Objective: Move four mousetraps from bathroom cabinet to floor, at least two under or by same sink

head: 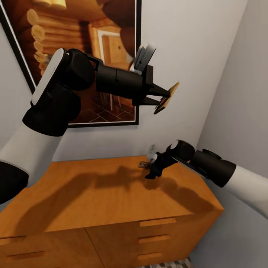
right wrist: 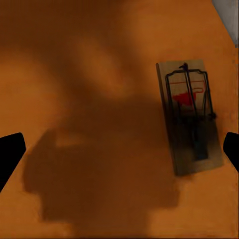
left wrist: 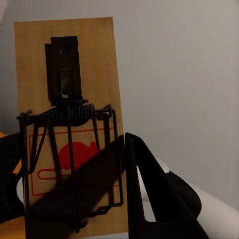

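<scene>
Grey walls met behind the cabinet (head: 93, 193). Raised before the framed picture (head: 74, 37), the left end effector (head: 163, 97) pinched one mousetrap (head: 167, 97). Over the cabinet top, the right end effector (head: 153, 172) hung spread wide above a second mousetrap (right wrist: 190, 115).

A room in a home, rendered in simulation: plain pale walls meet in a corner, a large black-framed picture (head: 74, 56) of a log-cabin interior hangs above an orange-brown wooden cabinet (head: 104, 197) with bar-handled drawers, and patterned floor tiles (head: 167, 264) show at its foot.
</scene>
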Controlling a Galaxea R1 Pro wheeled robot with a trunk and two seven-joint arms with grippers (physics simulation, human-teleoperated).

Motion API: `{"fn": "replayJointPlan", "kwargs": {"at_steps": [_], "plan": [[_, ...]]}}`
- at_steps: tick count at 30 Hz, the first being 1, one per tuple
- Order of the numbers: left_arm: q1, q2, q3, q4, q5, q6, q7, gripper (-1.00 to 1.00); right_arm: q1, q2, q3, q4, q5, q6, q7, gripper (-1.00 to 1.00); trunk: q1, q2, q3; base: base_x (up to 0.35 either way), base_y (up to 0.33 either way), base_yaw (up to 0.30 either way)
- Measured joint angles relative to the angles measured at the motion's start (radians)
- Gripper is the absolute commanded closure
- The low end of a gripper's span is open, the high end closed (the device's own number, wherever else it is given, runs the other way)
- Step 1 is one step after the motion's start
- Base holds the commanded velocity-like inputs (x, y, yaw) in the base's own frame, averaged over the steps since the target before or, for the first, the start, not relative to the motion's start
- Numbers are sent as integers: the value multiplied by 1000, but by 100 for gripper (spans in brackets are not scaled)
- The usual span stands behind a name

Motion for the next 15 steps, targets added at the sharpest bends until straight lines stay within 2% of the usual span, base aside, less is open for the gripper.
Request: {"fn": "replayJointPlan", "kwargs": {"at_steps": [5, 15], "plan": [[0, -1, 0, 0, 0, 0, 0, 100, 0, -5, -8, 2, 50, 2, 3, -100, 0, 0, 0, 8, -6, 0], [1, -2, 0, 0, -1, 0, 0, 100, 0, -3, -9, 3, 62, 2, 3, -100, 0, 0, 0, 118, -56, 0]]}}
